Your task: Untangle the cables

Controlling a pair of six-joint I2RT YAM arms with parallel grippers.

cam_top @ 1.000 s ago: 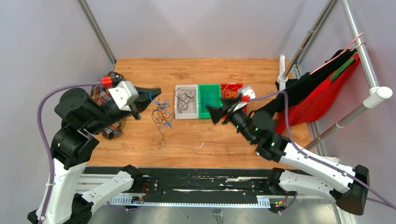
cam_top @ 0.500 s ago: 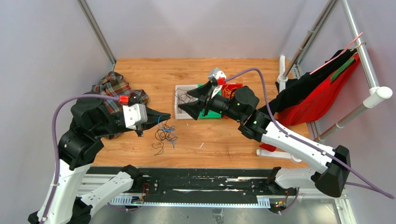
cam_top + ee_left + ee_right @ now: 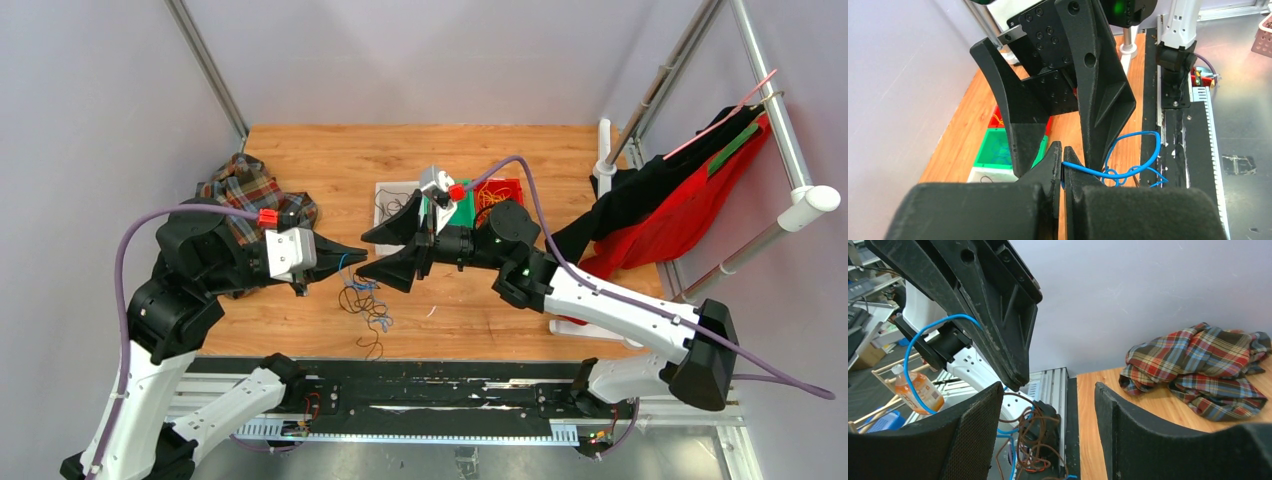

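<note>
A tangle of thin dark and blue cables (image 3: 366,303) hangs from my left gripper (image 3: 360,249) down to the wooden table (image 3: 300,150). The left gripper (image 3: 1062,151) is shut on a blue cable (image 3: 1138,159), which loops out to the right of its tips. My right gripper (image 3: 361,255) is open, and its two fingers straddle the left gripper's tip. In the right wrist view the right gripper (image 3: 1048,387) is empty. Brown and blue cables (image 3: 1034,437) hang just beyond its left finger (image 3: 973,435).
White bin (image 3: 383,213), green bin (image 3: 465,212) and red bin (image 3: 500,190) stand in a row behind the right arm, with cables inside. A plaid cloth (image 3: 243,188) lies at the table's left. Red and black clothes (image 3: 680,205) hang on a rack at the right.
My right gripper has swung left from the bins and now brackets the left gripper's tip. The left gripper came forward off the plaid cloth with the tangle, which now hangs lower.
</note>
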